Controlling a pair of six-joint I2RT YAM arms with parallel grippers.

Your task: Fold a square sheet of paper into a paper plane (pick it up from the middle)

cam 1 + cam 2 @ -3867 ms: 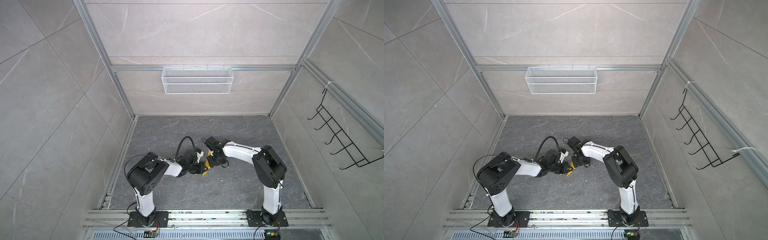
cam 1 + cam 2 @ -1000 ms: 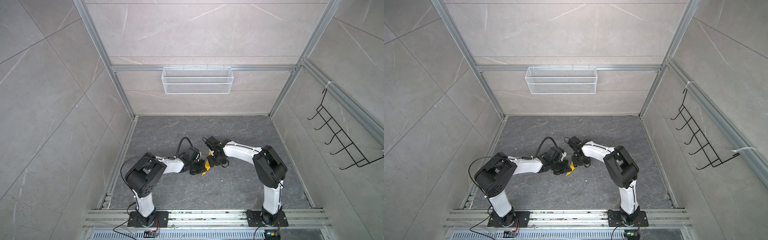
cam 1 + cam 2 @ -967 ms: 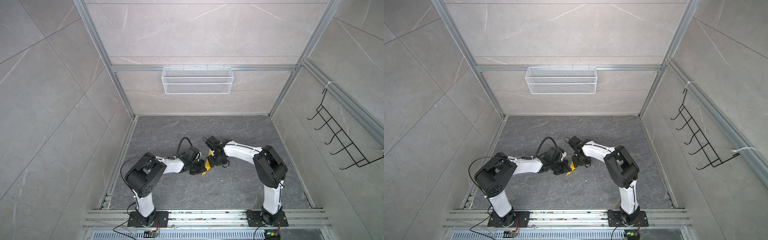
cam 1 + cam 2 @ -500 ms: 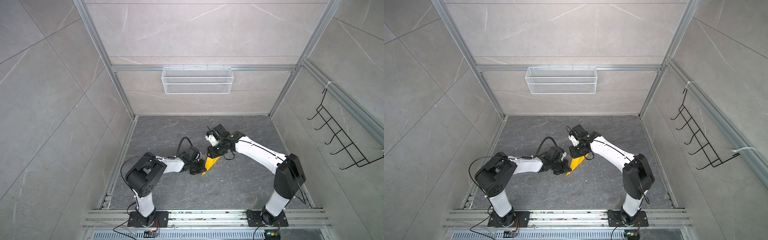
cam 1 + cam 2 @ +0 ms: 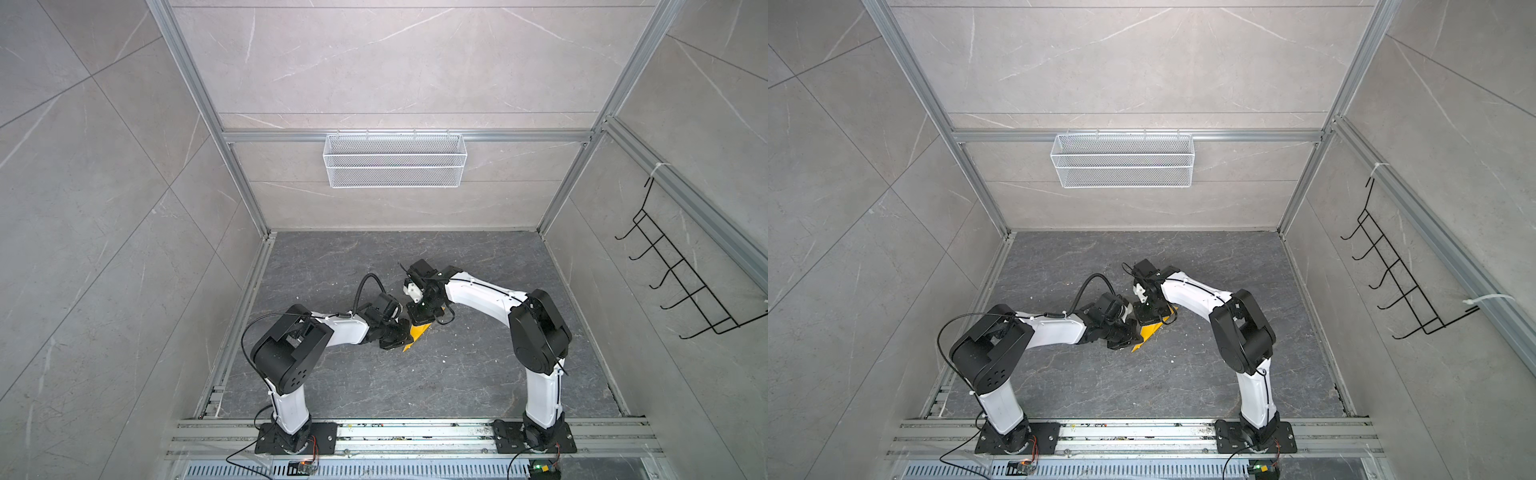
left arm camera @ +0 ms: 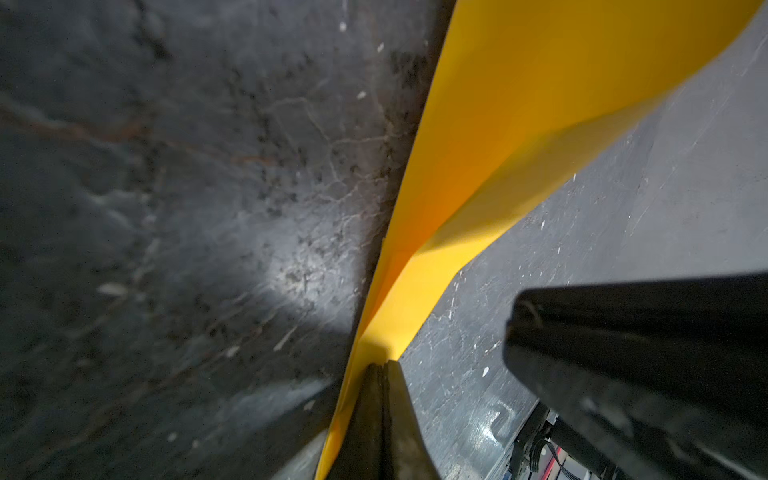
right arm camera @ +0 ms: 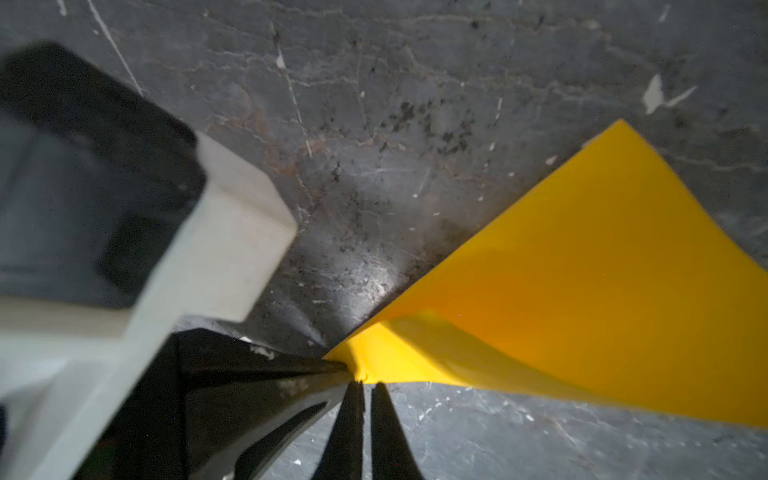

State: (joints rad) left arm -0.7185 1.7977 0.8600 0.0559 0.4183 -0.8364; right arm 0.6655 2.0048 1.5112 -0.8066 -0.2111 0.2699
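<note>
Fingers of the left arm (image 6: 368, 415) clamp the narrow end of the thin, bright yellow folded sheet of paper (image 5: 417, 334) near the middle of the grey stone worktop (image 5: 415, 386), probably anchoring its crease. The fingers of the right arm (image 7: 386, 432) stand almost together there; whether they pinch it, I cannot tell.

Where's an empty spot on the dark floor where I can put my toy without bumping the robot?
The back strip of the floor, below the wire basket, is bare. So is the front stretch along the metal rail. The middle is crowded: the left arm and right arm meet over the yellow paper.
</note>
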